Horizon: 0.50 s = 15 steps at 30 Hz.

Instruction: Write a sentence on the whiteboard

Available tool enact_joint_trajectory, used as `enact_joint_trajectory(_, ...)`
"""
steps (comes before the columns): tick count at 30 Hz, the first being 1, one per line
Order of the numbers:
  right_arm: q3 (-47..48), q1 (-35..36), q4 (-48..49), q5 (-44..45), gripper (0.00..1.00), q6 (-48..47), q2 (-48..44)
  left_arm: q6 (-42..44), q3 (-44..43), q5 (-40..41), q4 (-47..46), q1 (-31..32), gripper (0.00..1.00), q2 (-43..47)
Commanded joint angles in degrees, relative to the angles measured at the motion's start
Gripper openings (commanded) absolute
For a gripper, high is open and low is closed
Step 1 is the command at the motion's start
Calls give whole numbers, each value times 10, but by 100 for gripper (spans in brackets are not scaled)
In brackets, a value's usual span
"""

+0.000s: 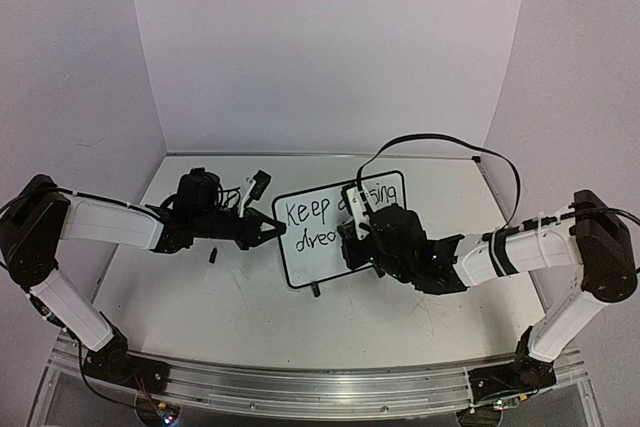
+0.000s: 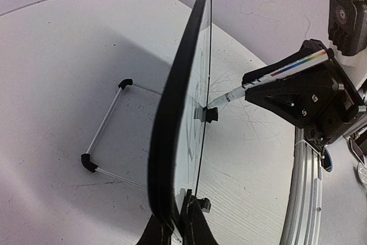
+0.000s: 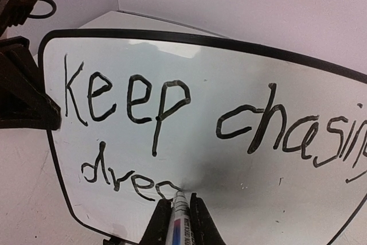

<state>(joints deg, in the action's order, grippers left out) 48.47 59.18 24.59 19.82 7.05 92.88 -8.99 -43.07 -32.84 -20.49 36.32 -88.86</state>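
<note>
Black handwritten marker sentence [image 3: 172, 107] on small black-framed white whiteboard [image 3: 246, 159], upright mid white table [image 1: 200, 317]: "Keep chasing" done, second line at "drea". Left gripper [image 2: 176, 222] clamped tight on board's left edge, presumably bracing against pen pressure. Right gripper [image 3: 179, 198] closed on slim rainbow-striped marker pen [image 2: 284, 70], tip touching board at last letter. Thin white wire stand [image 2: 106, 124] behind board. Black cable [image 1: 440, 139] arcing past board top, apparently not blocking pen.

A glossy whiteboard [image 3: 241, 84] in a black frame [image 3: 200, 41] is reflecting light ahead of the right pincer [image 3: 180, 202], whose matt black plastic fingers [image 3: 160, 222] are squeezing a smooth pen [image 3: 181, 225] above a scuffed, matt table [image 2: 57, 55].
</note>
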Motion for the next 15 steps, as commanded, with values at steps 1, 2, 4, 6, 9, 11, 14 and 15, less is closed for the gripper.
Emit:
enact_joint_trajectory(1,14,-9,36,34,0,-8,-11,48,-11,84,26,-11,0,5)
enact_joint_trajectory(2,14,-9,36,33,0,-8,-12,48,-11,84,26,-11,0,6)
enact_joint_trajectory(4,14,-9,37,32,0,-9,-13,49,-10,85,26,-11,0,6)
enact_joint_trajectory(6,15,-9,38,30,0,-9,-14,49,-10,86,25,-11,0,6)
enact_joint_trajectory(9,14,-10,38,25,0,-6,-14,49,-10,86,26,-11,0,6)
enact_joint_trajectory(11,12,-9,35,22,0,-5,-12,49,-9,87,26,-11,0,6)
enact_joint_trajectory(14,5,-9,26,14,0,-1,-9,50,-8,88,26,-11,0,7)
enact_joint_trajectory(15,2,-9,23,12,0,1,-9,50,-9,88,26,-11,0,7)
